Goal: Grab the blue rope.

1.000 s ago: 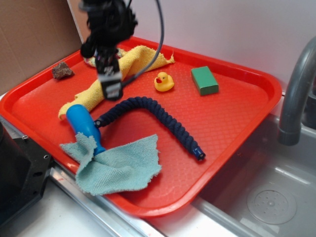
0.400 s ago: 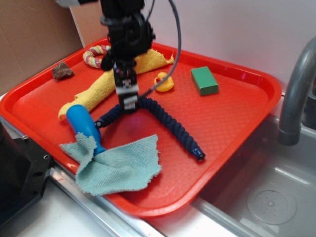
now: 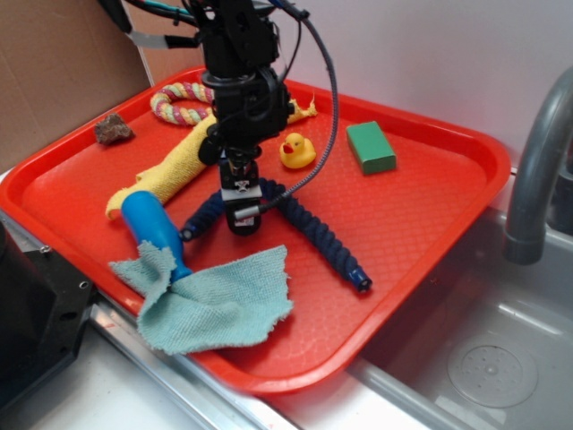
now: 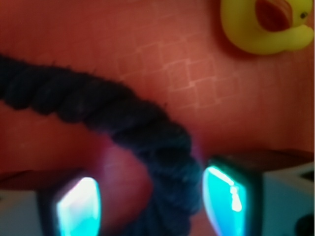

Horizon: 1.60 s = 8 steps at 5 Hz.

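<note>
Tool over the rope's arch

We saw the tool (image 3: 243,218) spread apart astride the long navy twisted rope (image 4: 123,123) on the red plastic tray (image 3: 421,215), near the yellow rubber duck (image 4: 268,24).

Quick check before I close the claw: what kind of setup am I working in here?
Most likely a toy kitchen sink station: a red tray rests beside a grey sink basin with a faucet, and the blue rope lies on the tray.
</note>
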Each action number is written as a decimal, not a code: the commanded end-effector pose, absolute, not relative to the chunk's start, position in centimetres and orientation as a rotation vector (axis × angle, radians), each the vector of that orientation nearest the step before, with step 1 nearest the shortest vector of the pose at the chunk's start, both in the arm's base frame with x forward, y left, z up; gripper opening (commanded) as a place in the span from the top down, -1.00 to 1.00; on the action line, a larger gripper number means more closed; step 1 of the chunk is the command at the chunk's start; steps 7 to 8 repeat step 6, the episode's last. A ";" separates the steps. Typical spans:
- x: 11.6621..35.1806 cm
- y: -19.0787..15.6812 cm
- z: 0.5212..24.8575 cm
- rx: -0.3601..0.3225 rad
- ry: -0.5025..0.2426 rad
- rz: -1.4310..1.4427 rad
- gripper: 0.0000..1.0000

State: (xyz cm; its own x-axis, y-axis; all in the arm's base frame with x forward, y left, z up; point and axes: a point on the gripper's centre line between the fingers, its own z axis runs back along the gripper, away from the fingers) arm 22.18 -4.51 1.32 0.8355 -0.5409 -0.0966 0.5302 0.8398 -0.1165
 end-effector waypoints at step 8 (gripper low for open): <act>21.8 -9.2 23.5 0.066 0.017 -0.047 1.00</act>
